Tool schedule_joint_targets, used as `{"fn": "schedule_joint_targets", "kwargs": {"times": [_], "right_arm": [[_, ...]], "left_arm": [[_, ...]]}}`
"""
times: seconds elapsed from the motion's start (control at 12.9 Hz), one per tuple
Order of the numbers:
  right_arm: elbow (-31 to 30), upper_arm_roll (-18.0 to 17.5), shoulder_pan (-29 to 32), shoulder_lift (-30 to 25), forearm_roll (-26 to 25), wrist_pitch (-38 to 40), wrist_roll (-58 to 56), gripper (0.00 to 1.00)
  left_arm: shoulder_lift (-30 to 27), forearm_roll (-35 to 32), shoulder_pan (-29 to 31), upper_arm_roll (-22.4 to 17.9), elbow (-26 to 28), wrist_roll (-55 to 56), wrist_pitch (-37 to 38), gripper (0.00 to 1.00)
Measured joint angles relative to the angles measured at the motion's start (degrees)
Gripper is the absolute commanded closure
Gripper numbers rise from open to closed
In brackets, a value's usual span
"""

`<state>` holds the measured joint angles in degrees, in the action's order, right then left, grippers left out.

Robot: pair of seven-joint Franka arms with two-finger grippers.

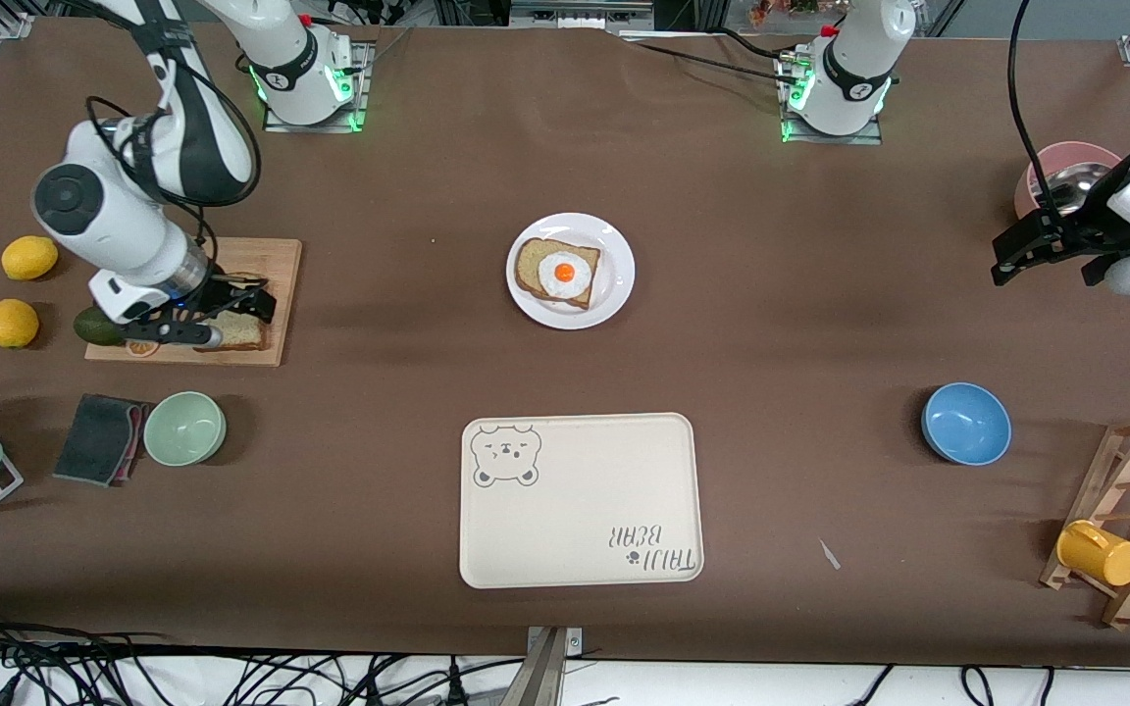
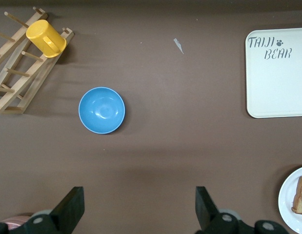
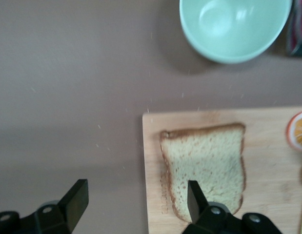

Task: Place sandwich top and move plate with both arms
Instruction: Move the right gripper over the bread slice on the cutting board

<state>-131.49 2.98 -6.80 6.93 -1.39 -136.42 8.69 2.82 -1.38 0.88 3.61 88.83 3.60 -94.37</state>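
The sandwich top (image 1: 239, 331) is a plain bread slice lying on a wooden cutting board (image 1: 271, 265) toward the right arm's end of the table; it also shows in the right wrist view (image 3: 207, 163). My right gripper (image 1: 241, 319) (image 3: 136, 201) is open low over the board's edge, with one finger over the slice and the other over bare table. The white plate (image 1: 614, 279) sits mid-table and carries a bread slice with a fried egg (image 1: 565, 273); its rim shows in the left wrist view (image 2: 287, 204). My left gripper (image 1: 1046, 260) (image 2: 138, 209) is open and empty, held up over the table at the left arm's end.
A cream bear tray (image 1: 580, 500) lies nearer the camera than the plate. A green bowl (image 1: 184, 428), dark cloth (image 1: 99, 438), lemons (image 1: 12, 323) and an avocado (image 1: 94, 327) surround the board, and an orange slice (image 1: 141, 348) lies on it. A blue bowl (image 1: 965, 423), pink bowl (image 1: 1065, 167) and rack with yellow mug (image 1: 1099, 552) sit at the left arm's end.
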Motion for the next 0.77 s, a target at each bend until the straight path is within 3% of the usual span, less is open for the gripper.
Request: {"fn": "schedule_joint_targets", "kwargs": {"times": [0.39, 0.77], "right_arm": [[-1.7, 0.3, 0.1, 1.1, -1.1, -0.8, -0.3, 0.25], [-1.9, 1.0, 0.2, 5.4, -2.8, -3.9, -0.5, 0.25]], "left_arm": [[0.0, 0.0, 0.0, 0.0, -1.0, 0.0, 0.0, 0.0], [0.2, 0.0, 0.2, -0.3, -1.1, 0.0, 0.0, 0.0]]}}
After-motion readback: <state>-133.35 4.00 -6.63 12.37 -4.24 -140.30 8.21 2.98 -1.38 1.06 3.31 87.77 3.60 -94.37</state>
